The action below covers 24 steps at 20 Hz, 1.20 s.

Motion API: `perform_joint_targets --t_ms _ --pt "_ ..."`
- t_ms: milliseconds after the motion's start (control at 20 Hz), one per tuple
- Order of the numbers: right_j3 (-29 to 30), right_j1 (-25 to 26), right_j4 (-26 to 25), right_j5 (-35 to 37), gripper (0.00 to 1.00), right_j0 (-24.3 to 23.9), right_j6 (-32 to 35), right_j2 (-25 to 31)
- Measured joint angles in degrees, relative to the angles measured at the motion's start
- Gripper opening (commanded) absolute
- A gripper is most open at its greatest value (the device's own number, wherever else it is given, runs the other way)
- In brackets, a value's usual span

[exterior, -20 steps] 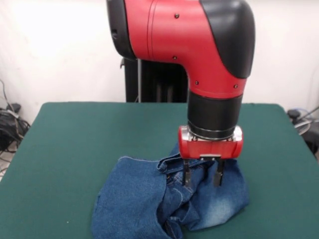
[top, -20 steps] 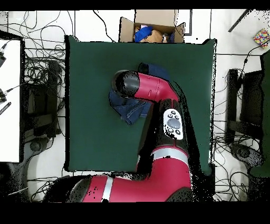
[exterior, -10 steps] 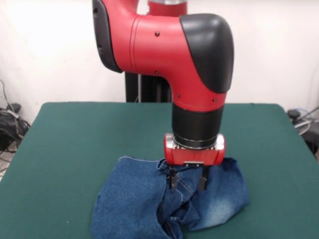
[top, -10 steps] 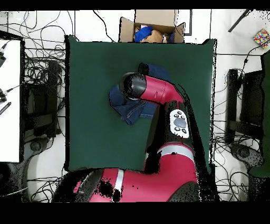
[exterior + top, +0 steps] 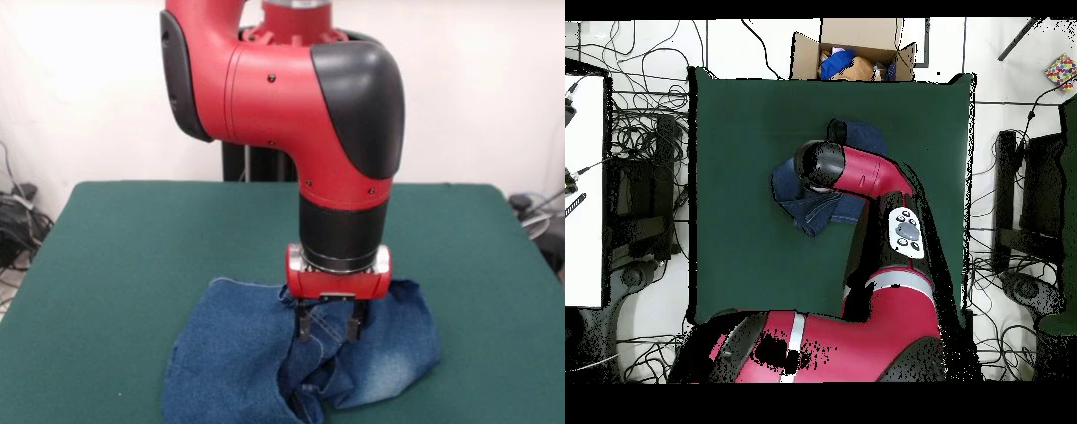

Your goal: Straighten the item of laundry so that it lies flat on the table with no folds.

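Gripper: jaws apart, tips still above a raised fold near the middle of the jeans, nothing clamped.
Jeans: bunched in a heap, folded over, toward one side of the green tabletop; arm hides much from above.
Advice: pinch one layer only, then draw outward, low and slow.
Cardboard box: beyond the tabletop edge.

Front camera low across the table; overhead straight down, same table.
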Motion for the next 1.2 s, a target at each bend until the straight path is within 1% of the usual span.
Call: perform_joint_targets --t_ms 350,800,1200 --pt "-0.62 1.58 0.01 -0.01 1.00 -0.25 0.00 0.00" --pt "-1.40 5.15 0.05 -1.81 1.00 -2.46 0.00 0.64" --pt "-1.46 5.52 0.05 -1.94 1.00 -4.75 0.00 1.13"
